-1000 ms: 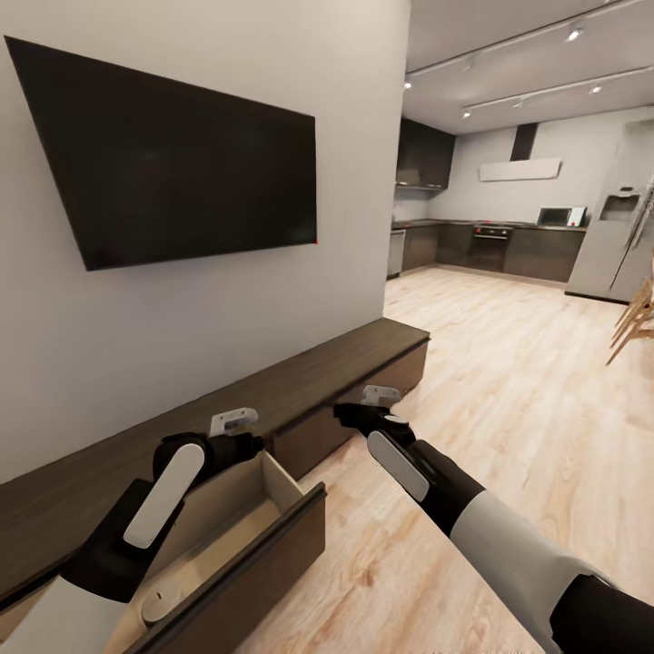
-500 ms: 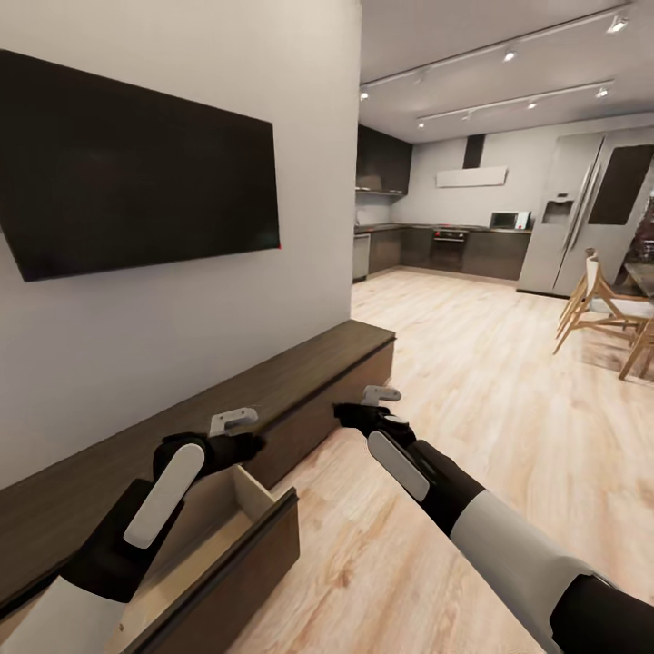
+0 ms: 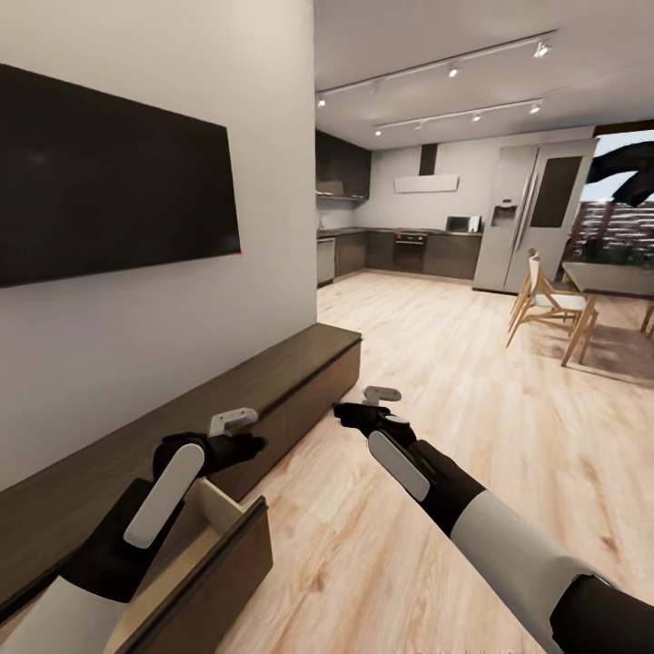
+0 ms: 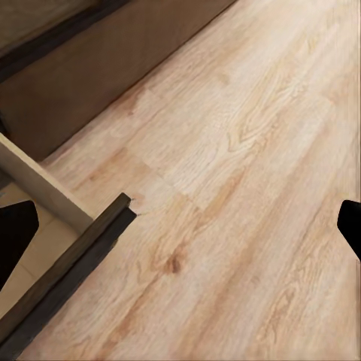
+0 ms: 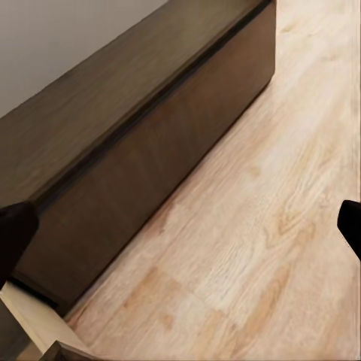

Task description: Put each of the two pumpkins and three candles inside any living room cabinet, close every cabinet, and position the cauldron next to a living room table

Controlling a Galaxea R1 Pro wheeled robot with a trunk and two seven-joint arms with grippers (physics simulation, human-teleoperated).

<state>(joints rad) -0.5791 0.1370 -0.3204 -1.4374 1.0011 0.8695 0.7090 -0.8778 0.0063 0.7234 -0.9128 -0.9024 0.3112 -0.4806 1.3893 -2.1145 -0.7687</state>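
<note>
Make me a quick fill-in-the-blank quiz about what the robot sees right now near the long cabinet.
1. The drawer of the cabinet beneath the left gripper stands ____.
2. On the wall above the cabinet hangs a black ____.
3. The floor is made of light ____.
4. The right gripper holds ____.

Missing words: open; television; wood; nothing

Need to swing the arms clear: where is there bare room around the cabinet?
Bare floor stretches from the cabinet front toward the chairs; the cabinet top beyond the left gripper looks bare. It is tight at the open drawer under the left arm. The right gripper hangs over open floor.
</note>
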